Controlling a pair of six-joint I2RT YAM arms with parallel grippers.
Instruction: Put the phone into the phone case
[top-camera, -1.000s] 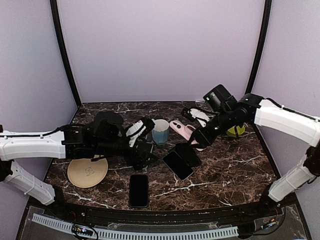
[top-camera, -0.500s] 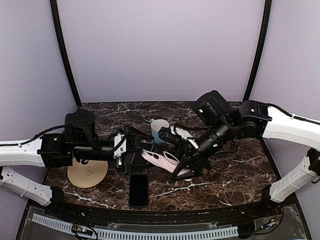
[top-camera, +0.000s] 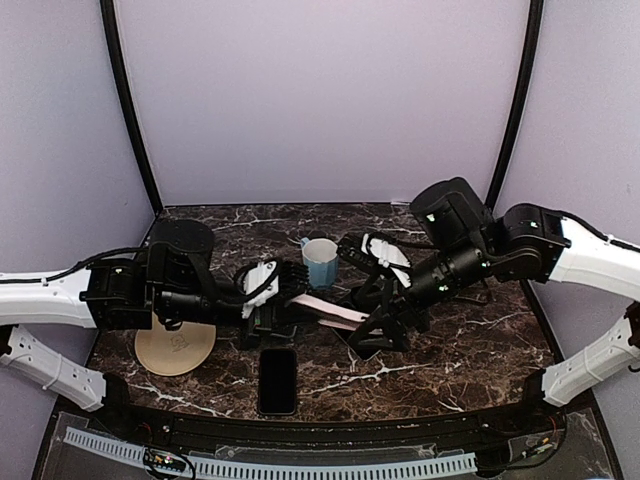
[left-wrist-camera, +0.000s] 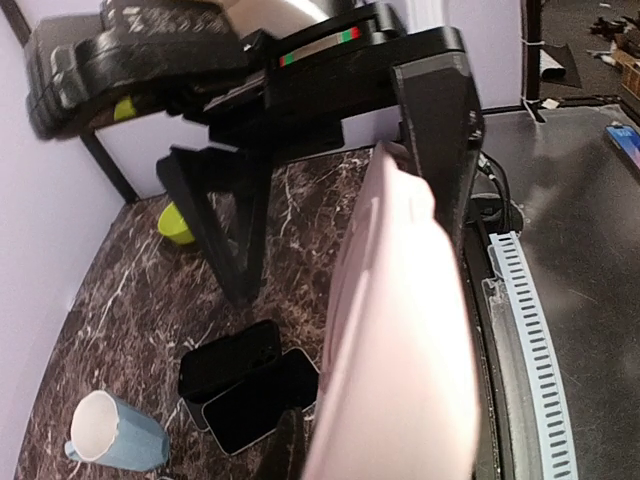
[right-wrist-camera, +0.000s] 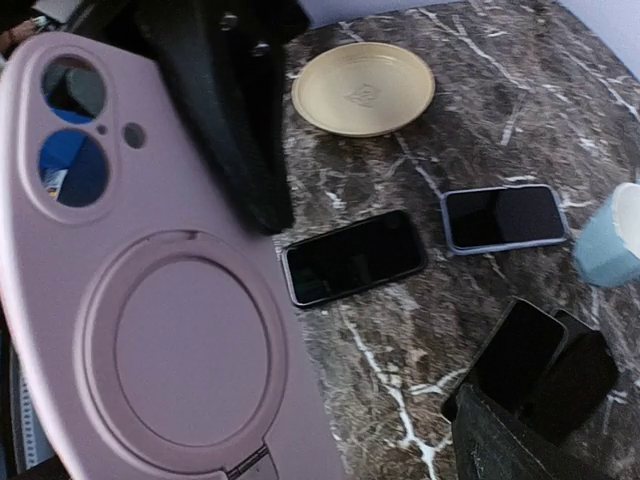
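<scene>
The left gripper is clamped on the 9 o'clock end of the pink plastic phone case, holding it above the middle of the dark marble table. The right gripper has its fingers spread wide at the case's 3 o'clock end. The flat black smartphone lies on the table at 6 o'clock from the case.
</scene>
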